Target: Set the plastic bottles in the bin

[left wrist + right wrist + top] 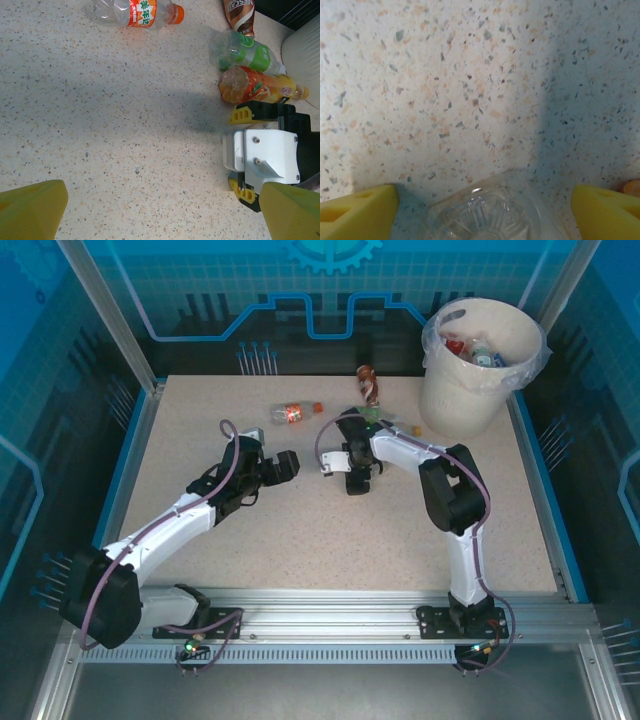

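Bin: the bin [468,390] stands at the upper right of the top view, with some bottles [472,350] already inside.
Loose bottles: the orange-label bottle [140,11], the green-label bottle [245,50] and the juice bottle [260,87] lie along the upper part of the left wrist view.
Right gripper: the right gripper [484,192] has its fingers wide apart around the clear bottle base [487,220] without touching it. We judge it is lined up for a grasp.
Left gripper: the left gripper [162,200] has its fingers spread with nothing between them. We think it keeps aside to leave room.
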Available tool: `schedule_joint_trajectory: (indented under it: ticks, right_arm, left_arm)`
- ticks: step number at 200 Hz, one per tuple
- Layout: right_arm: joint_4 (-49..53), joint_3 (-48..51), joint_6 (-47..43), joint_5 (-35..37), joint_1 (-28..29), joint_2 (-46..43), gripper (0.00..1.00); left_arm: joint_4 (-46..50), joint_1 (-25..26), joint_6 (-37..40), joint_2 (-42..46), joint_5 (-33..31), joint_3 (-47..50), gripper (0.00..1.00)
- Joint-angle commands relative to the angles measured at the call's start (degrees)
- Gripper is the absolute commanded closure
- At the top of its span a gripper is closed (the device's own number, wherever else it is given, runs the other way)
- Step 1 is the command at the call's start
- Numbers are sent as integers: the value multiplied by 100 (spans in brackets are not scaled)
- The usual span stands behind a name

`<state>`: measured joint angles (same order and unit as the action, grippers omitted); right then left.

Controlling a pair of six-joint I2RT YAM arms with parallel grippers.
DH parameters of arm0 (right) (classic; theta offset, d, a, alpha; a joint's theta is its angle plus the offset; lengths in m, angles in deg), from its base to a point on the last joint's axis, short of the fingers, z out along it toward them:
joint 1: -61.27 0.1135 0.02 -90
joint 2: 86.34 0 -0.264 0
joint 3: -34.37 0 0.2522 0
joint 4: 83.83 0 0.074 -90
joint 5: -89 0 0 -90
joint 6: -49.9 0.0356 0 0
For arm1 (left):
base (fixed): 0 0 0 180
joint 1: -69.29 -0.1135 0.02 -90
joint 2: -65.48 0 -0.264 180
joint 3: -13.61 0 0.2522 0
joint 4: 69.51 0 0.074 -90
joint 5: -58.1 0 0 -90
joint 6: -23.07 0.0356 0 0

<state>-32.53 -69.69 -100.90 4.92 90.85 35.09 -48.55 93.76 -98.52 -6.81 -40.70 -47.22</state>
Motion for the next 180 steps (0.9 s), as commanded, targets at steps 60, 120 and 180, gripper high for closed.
schedule_joint_trajectory:
  ticks: [60, 120, 180]
  right_arm:
    - [-223, 352, -463, 569, -170, -331, 37]
    - [-390, 530, 137, -27, -252, -1245, 46]
    - [-928, 219, 992, -715, -811, -2600, 50]
  left_arm:
    - [38, -65, -34, -39, -39, -43, 1]
    - [-28, -66, -110, -40, 32, -63, 1]
    - [-33, -66, -91, -43, 62, -146, 1]
